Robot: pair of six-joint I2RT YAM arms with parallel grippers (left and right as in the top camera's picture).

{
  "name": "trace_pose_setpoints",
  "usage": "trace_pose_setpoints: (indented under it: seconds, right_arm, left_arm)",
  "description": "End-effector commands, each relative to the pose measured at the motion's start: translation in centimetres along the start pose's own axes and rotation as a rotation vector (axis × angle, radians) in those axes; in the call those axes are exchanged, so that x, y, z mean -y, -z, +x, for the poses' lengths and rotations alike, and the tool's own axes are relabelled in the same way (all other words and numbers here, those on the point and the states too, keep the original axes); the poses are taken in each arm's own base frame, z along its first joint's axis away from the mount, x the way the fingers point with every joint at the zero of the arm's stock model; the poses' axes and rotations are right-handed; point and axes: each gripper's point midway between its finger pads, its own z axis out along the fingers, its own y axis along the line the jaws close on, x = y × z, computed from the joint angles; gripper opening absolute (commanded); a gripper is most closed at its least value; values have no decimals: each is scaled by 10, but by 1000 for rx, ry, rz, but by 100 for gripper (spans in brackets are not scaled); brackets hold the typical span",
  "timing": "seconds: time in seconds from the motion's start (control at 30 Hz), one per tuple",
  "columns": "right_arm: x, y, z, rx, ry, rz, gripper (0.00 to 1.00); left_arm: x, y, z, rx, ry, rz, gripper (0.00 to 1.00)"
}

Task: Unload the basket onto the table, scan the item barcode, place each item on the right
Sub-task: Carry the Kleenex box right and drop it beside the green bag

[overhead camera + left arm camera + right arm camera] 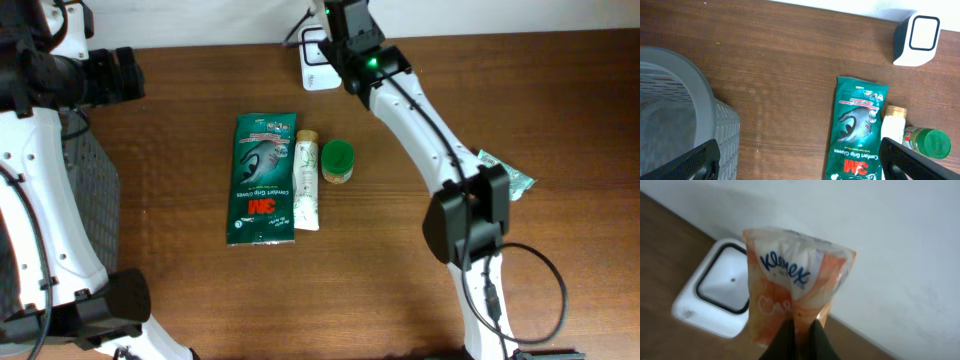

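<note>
My right claw [800, 332] is clenched on one end of the Kleenex tissue pack [792, 275], holding it close by the white scanner [710, 295] at the far edge of the table [660, 245]. My left claw [800, 162] is released, its jaws spread wide, near the left edge above the grey basket [685, 100].

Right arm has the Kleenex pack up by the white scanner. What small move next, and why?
Probably ease the Kleenex pack over the window of the scanner: the right gripper is shut on its end, the pack sits beside the window, and no barcode shows on its camera-facing side.
</note>
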Motion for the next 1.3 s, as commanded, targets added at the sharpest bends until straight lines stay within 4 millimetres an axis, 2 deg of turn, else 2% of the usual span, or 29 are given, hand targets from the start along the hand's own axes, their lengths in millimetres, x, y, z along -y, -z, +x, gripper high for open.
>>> trace_pose_setpoints:
  seconds: [0.0,0.1,0.2,0.27,0.47,0.97,1.03,1.1,1.2,1.27]
  right_arm:
    - [-23,-25,2,13,226,49,4]
    - [-30,-38,2,22,310,124,4]
    - [-45,-51,9,11,405,146,4]
    - [-47,-55,14,-2,419,159,4]
    - [-37,-54,16,-27,407,216,4]
    - [-42,-55,23,-49,388,187,4]
    - [-36,-49,16,-27,283,195,4]
    - [-27,-34,2,5,188,170,4]
    - [-12,-5,-19,43,88,131,4]
    - [1,21,-30,54,4,85,4]
  left_arm:
    - [2,1,-1,6,-10,11,99]
    - [2,1,-1,6,-10,11,99]
    - [2,1,-1,6,-10,11,99]
    - [2,1,-1,6,-10,11,99]
    - [2,1,-1,6,-10,11,99]
    - [2,1,-1,6,-10,11,99]
    - [2,1,-1,6,-10,11,99]
    - [2,1,-1,6,-10,11,99]
    - [2,1,-1,6,-10,11,99]
    - [2,1,-1,6,-10,11,99]
